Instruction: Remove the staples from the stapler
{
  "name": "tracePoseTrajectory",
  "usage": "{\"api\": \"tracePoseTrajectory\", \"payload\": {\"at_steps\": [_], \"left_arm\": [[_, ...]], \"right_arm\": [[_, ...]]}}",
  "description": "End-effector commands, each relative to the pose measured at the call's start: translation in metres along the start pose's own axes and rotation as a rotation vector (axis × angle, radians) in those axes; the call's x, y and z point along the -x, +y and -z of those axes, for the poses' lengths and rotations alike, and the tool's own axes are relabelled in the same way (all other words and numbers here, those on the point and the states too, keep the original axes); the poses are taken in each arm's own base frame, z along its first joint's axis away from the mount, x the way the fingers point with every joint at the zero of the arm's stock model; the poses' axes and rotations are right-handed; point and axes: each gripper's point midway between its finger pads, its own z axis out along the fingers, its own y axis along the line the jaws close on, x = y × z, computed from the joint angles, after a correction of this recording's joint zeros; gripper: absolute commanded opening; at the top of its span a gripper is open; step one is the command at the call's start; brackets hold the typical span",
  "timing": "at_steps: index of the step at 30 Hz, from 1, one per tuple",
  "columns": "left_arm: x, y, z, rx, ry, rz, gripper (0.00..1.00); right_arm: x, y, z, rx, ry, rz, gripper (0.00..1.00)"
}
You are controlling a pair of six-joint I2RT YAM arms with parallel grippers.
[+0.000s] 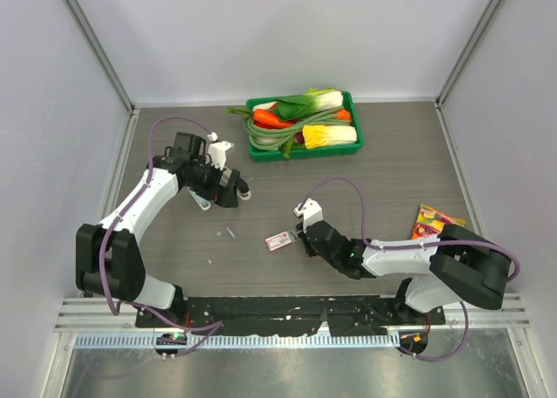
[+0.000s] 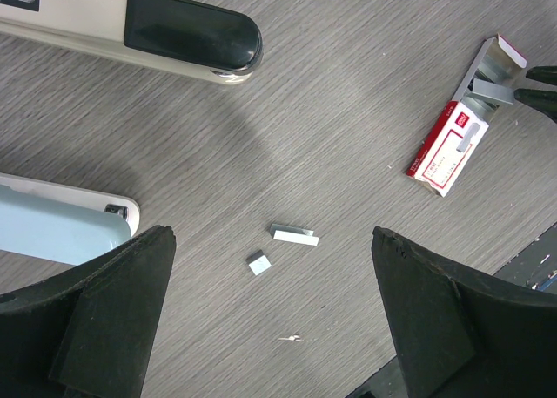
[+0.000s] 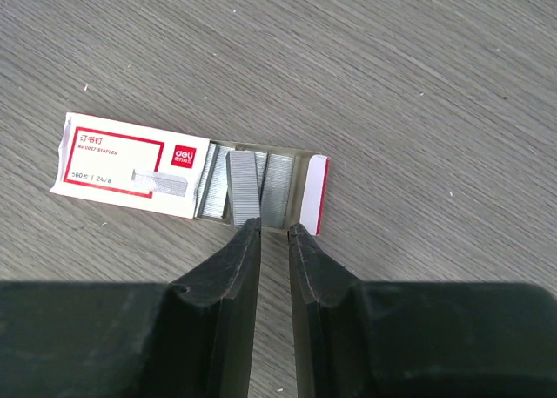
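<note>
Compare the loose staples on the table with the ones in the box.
The loose staples are short broken-off pieces; the boxed staples are long strips. The loose staples lie bare on the table, apart from each other; the boxed staples sit side by side in the open box, with one strip askew. Both are grey metal.

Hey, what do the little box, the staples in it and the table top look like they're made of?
Box: printed cardboard, matte white and red, with a folded end flap.
Staples: metal, probably steel; they are grey, shiny, finely ribbed strips.
Table: looks like grey wood-grain laminate with a matte finish. It could be real wood; the pictures leave that open.
</note>
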Motion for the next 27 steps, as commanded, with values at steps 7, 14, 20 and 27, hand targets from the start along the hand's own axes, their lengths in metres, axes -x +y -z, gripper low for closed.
{"api": "tracePoseTrajectory", "payload": {"at_steps": [7,14,20,27], "left_arm": [[0.007,-0.001,0.002,-0.019,-0.024,-0.01,1.0],[0.005,-0.001,0.001,-0.018,-0.02,-0.009,1.0],[0.006,-0.001,0.001,-0.018,-0.023,-0.011,1.0],[0.005,-0.001,0.001,-0.015,-0.022,-0.011,1.0]], "right_arm": [[0.029,0.011,-0.004,0.031,-0.08,-0.018,0.24],[0.034,0.016,-0.004,0.06,-0.093,-0.016,0.24],[0.034,0.018,-0.003,0.071,-0.098,-0.016,0.23],[0.031,0.019,-0.005,0.076,-0.088,-0.012,0.22]]}}
